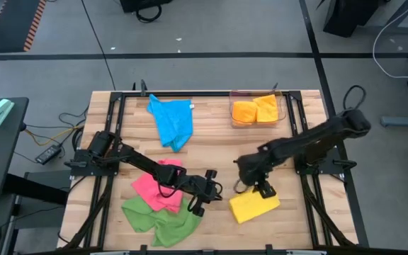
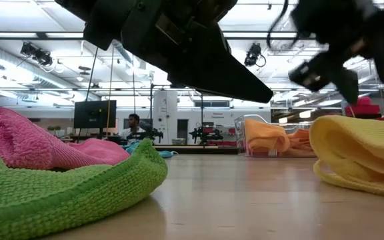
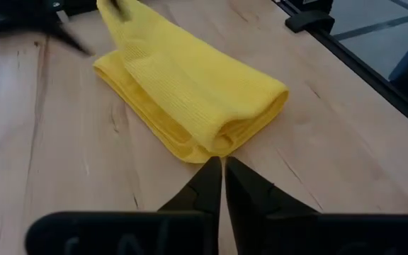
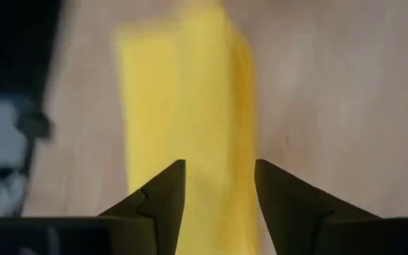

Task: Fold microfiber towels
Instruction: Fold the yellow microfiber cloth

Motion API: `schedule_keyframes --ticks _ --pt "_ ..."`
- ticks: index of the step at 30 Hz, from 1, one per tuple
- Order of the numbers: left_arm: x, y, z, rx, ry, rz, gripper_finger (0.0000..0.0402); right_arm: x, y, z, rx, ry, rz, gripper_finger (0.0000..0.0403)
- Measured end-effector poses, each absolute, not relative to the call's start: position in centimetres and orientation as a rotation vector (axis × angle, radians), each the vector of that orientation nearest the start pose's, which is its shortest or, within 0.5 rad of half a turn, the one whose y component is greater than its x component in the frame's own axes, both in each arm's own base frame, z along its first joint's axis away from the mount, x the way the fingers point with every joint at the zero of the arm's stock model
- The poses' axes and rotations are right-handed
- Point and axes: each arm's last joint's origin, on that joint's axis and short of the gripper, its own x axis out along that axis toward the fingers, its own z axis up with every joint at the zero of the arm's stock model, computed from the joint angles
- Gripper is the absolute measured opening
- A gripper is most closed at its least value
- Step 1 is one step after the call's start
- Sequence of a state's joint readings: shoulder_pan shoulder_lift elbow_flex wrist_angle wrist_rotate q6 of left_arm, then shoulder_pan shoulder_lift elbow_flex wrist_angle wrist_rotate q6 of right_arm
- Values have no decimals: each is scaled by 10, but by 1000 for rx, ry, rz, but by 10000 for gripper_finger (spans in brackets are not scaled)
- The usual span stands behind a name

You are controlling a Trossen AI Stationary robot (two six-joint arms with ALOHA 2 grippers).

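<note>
Right hand [image 1: 263,190] hovers just over the folded yellow towel [image 1: 253,207] near the desk's [image 1: 211,152] front, fingers apart with nothing between them. Left hand [image 1: 198,206] sits close beside that towel's near edge, fingers pinched together, empty. Beneath the left arm, the pink towel [image 1: 159,186] lies crumpled, overlapping the rumpled green towel [image 1: 159,221] at the front edge. The blue towel [image 1: 173,122] lies bunched toward the back. Two folded orange towels [image 1: 256,110] rest inside the clear bin [image 1: 233,122] at the back right.
</note>
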State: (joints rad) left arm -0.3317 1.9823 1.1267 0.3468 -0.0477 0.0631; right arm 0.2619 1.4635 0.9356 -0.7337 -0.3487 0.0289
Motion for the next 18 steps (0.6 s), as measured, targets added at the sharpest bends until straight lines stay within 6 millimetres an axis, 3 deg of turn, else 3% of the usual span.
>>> schedule_keyframes --ticks 4,9,13,18 --pt "394 -135 154 155 475 -296 30 239 100 198 49 951 538 170" --pt "394 -136 155 155 471 -297 24 217 122 171 32 653 468 165" --pt "395 -133 155 154 472 -291 28 202 132 147 30 582 418 165" --pt "396 -131 154 153 476 -285 37 199 144 136 18 553 462 165"
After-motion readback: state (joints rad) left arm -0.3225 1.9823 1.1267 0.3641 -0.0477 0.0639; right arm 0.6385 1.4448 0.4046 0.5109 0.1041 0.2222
